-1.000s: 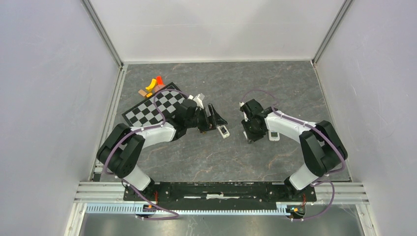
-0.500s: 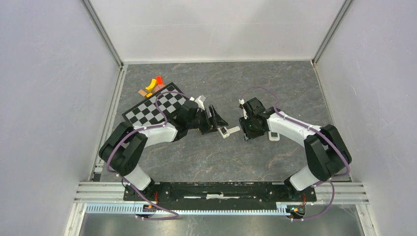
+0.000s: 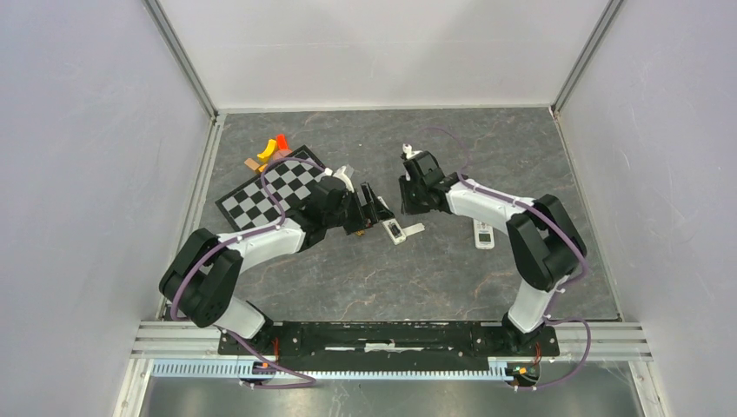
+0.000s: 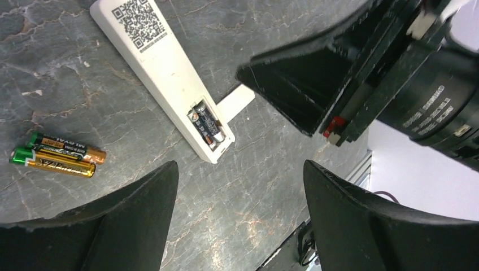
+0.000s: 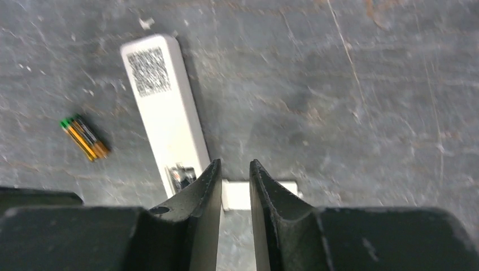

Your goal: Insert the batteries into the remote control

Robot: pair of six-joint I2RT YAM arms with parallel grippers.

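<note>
remote control (image 4: 164, 73) face-down on bench (image 5: 367, 84), battery bay open for loading; cover (image 4: 237, 101) beside its end; batteries (image 4: 56, 155) paired nearby, apart from claws; left claw (image 4: 238, 166) wide above remote control; right claw (image 5: 234, 164) narrow, empty, over cover

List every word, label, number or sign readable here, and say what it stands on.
No text reads clearly enough to quote.
QR code, no letters beside it: back of the remote control.
Label print on the loose batteries: too small to read.
White lettering on the right arm's black housing: too blurred to read.
</note>
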